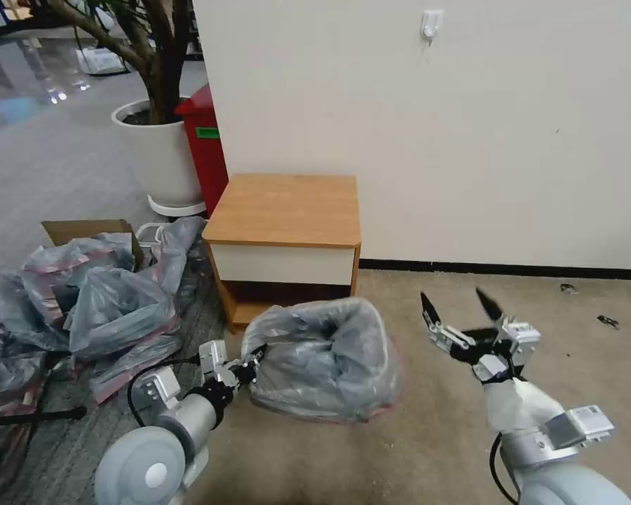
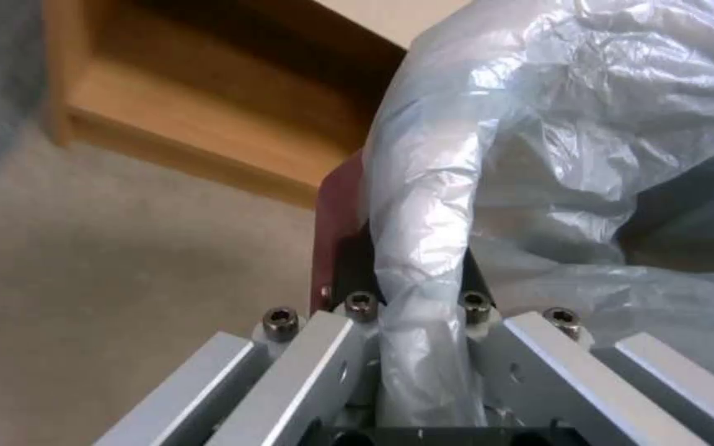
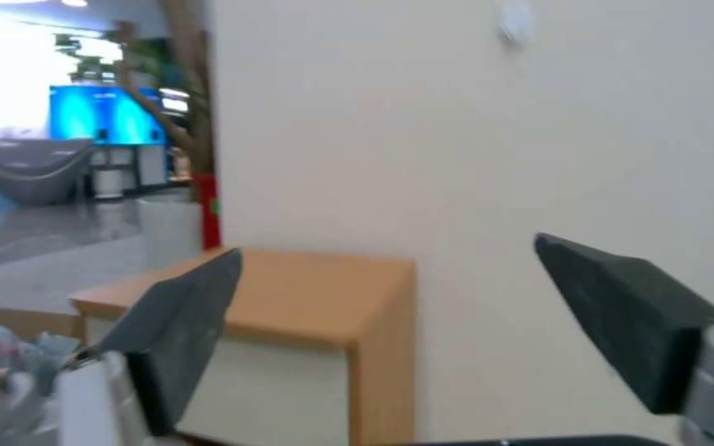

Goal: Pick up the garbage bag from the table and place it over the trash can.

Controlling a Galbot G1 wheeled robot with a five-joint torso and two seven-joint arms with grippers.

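The garbage bag [image 1: 326,358], grey and translucent with a pink-red rim, stands on the carpet in front of the table [image 1: 284,203] in a boxy shape with its mouth open upward. The trash can is hidden beneath it. My left gripper [image 1: 254,362] is at the bag's left edge, shut on a fold of the plastic. The left wrist view shows the garbage bag [image 2: 539,124] running down between the fingers of the left gripper [image 2: 416,291]. My right gripper [image 1: 456,301] hovers open to the right of the bag, apart from it. In its wrist view the right gripper [image 3: 386,248] faces the table [image 3: 307,291].
A heap of grey-and-pink bags [image 1: 98,301] and a cardboard box [image 1: 84,230] lie on the left. A white plant pot [image 1: 158,154] and a red bin [image 1: 207,151] stand behind the table's left side. The wall [image 1: 470,140] runs close behind. Bare carpet [image 1: 596,358] lies to the right.
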